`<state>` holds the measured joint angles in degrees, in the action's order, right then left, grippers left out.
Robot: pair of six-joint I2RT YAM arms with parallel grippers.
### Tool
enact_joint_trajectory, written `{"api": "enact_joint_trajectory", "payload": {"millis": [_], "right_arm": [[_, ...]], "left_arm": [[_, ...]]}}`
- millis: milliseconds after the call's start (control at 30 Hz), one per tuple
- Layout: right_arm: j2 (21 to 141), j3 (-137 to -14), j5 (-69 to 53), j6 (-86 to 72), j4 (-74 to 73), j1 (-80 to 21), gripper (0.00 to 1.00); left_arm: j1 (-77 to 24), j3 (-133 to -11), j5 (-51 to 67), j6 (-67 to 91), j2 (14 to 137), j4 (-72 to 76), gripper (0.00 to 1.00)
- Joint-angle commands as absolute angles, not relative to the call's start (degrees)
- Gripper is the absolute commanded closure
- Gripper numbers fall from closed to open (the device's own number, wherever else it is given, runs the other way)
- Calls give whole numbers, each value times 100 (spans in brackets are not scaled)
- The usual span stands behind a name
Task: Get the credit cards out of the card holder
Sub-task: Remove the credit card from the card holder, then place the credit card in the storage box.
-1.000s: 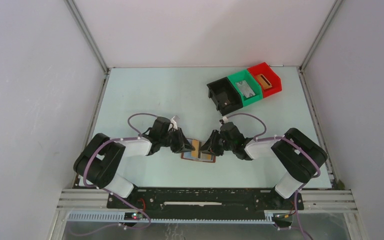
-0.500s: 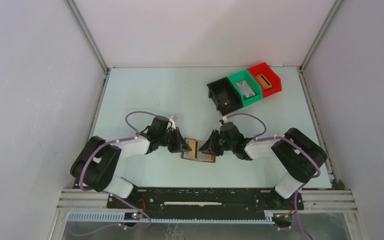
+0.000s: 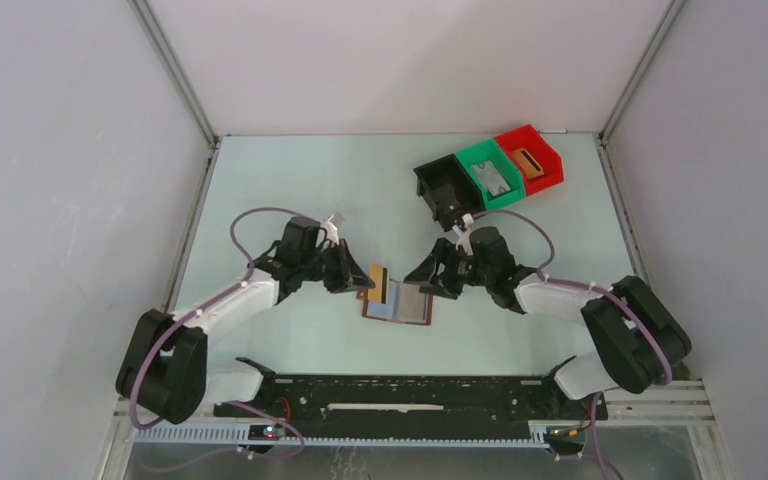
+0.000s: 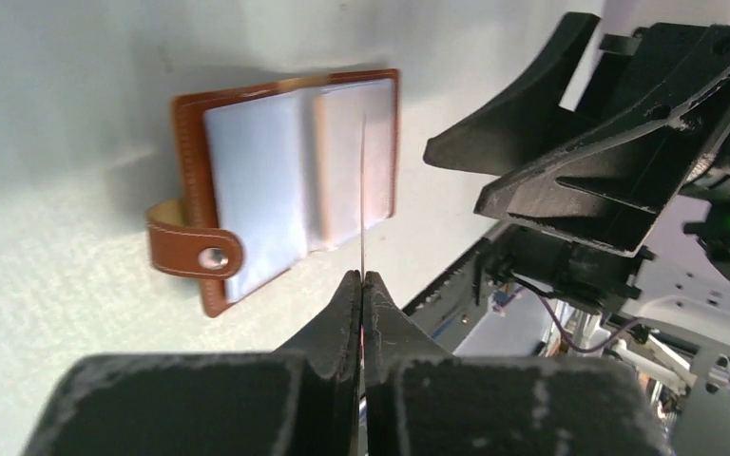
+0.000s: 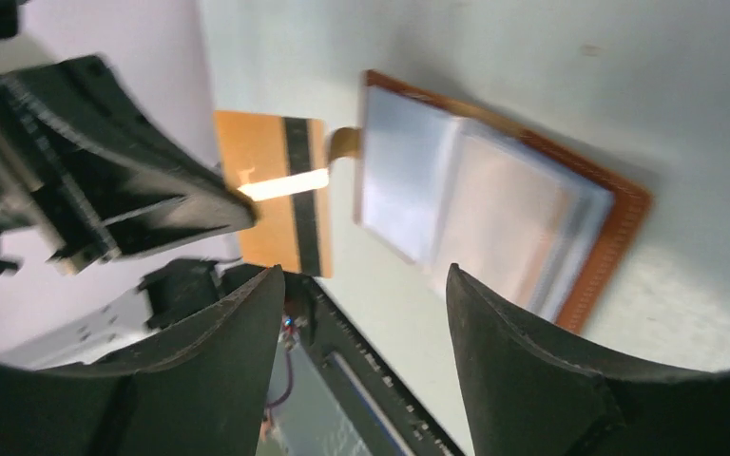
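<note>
The card holder (image 3: pixel 405 305) lies open on the table, brown rim, pale blue panels; it also shows in the left wrist view (image 4: pixel 266 190) and the right wrist view (image 5: pixel 494 204). My left gripper (image 3: pixel 360 284) is shut on a tan-orange credit card with a dark stripe (image 3: pixel 378 285), held clear of the holder's left edge. In the left wrist view the card (image 4: pixel 363 190) shows edge-on between my closed fingers (image 4: pixel 347 304). The right wrist view shows its flat face (image 5: pixel 280 190). My right gripper (image 3: pixel 422 277) is open and empty, just above the holder's far right side.
Black (image 3: pixel 448 193), green (image 3: pixel 490 174) and red (image 3: pixel 530 158) bins stand in a row at the back right; the green one holds a grey card, the red one an orange card. White walls enclose the table.
My left gripper has pulled the tan-orange card out of the holder and moved left and back. My right gripper has lifted off the holder and drawn back to the right.
</note>
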<state>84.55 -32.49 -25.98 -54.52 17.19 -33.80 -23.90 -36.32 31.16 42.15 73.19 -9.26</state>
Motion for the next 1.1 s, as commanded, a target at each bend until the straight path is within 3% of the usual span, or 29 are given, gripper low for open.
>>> {"api": "enact_joint_trajectory", "payload": {"millis": [0, 533, 800, 933, 1067], "right_arm": [[8061, -3234, -3922, -5458, 2595, -3255, 27], [8409, -3216, -4628, -6893, 4827, -3256, 29], [8837, -3217, -4591, -7587, 5976, -3198, 57], [9070, -3223, -4539, -7848, 6400, -3128, 66], [9133, -3234, -4479, -7908, 6441, -3129, 87]], "left_arm": [[-2282, -3930, 3887, 4428, 6918, -713, 100], [-2128, -3546, 4826, 5851, 6752, 1408, 100], [-2127, -3344, 4877, 5957, 6791, 1626, 100], [-2127, -3269, 4900, 6022, 6775, 1766, 100], [-2127, -3269, 4900, 6012, 6775, 1766, 100]]}}
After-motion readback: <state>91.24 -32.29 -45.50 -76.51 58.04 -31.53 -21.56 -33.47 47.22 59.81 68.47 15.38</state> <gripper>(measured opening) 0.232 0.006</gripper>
